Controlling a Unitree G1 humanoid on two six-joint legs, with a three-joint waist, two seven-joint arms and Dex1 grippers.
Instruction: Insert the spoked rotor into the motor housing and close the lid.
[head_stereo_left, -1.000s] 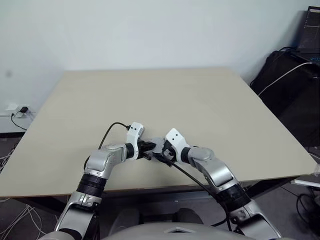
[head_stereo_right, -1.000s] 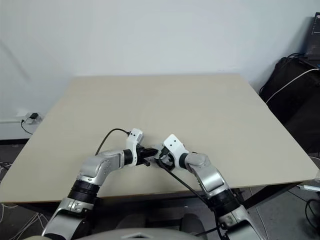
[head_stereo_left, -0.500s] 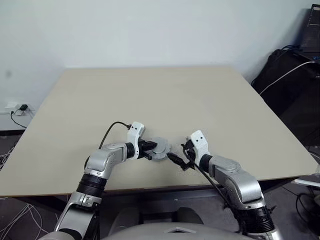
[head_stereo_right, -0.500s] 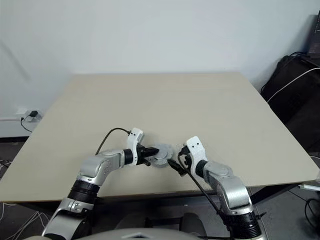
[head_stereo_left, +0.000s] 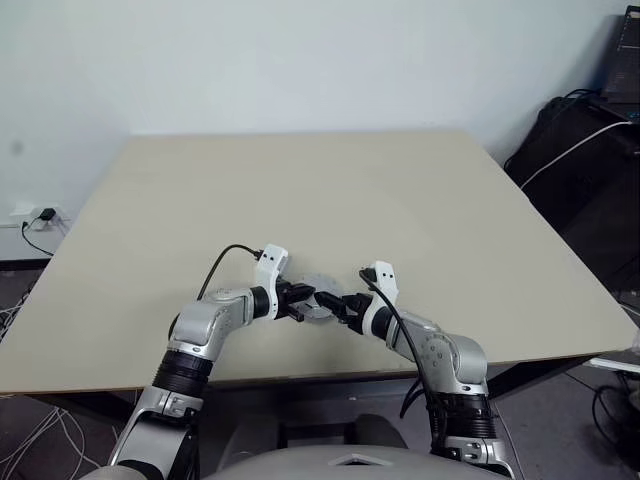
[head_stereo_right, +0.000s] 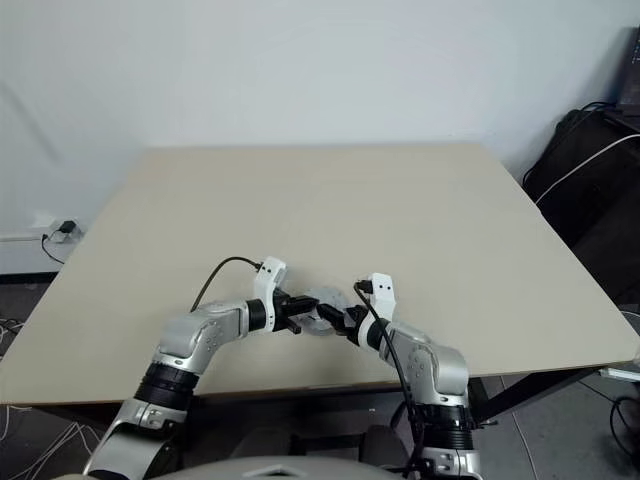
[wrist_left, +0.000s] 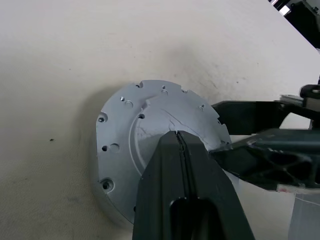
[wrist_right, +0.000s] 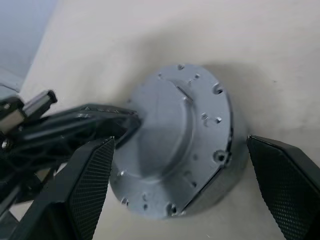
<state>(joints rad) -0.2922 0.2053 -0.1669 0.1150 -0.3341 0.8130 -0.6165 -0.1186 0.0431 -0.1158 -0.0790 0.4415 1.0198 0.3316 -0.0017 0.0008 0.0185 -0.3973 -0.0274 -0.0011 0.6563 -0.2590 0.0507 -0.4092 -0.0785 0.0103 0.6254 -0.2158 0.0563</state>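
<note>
Lid (wrist_left: 150, 130), round silver-grey metal disc: rigid, slick; grip rim. Left gripper (wrist_left: 177, 137) clenched on top; right gripper (wrist_right: 182, 165) spread wide.

a broad, pale beige table (head_stereo_left: 330, 190) carries the things. near its front edge, about midway left to right, a round silver-grey lid (wrist_right: 175, 137) rests on the motor housing, smooth face with raised centre up, small holes and notches around its rim.
</note>
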